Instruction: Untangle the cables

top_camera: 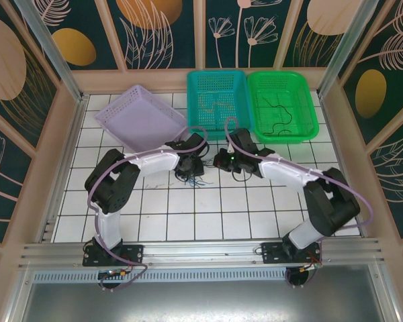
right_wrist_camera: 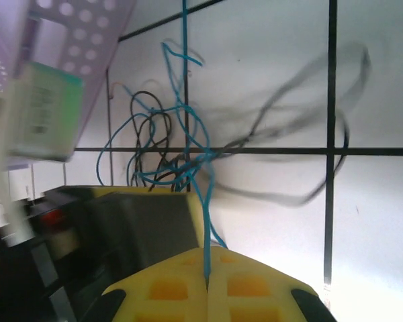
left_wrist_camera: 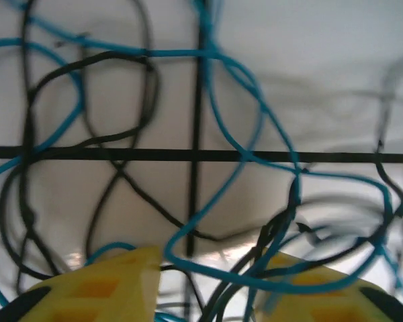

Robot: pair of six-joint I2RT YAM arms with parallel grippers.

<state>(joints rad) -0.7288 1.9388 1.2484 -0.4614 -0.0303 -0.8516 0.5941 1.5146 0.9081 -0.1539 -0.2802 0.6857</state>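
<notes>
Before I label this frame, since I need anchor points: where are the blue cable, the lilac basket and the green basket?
blue cable (right_wrist_camera: 204,228): right wrist view, its straight lower stretch.
lilac basket (top_camera: 144,121): top external view, bare floor.
green basket (top_camera: 303,94): top external view, bare mesh by its right wall.

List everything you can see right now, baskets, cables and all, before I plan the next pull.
lilac basket: one, lilac, far left of the table, tilted.
teal basket: one, teal, far centre.
green basket: one, green, far right, beside the teal one.
pale cable: one, pale, inside the teal basket.
black cables: count unclear, black, inside the green basket.
tangled cables: several, blue and black, mid-table under the left gripper.
blue cable: one, blue, running from the tangle into the right gripper.
table: one, white with a black grid.
left gripper: yellow fingers, open over the tangle.
right gripper: yellow fingers, shut on the blue cable.
</notes>
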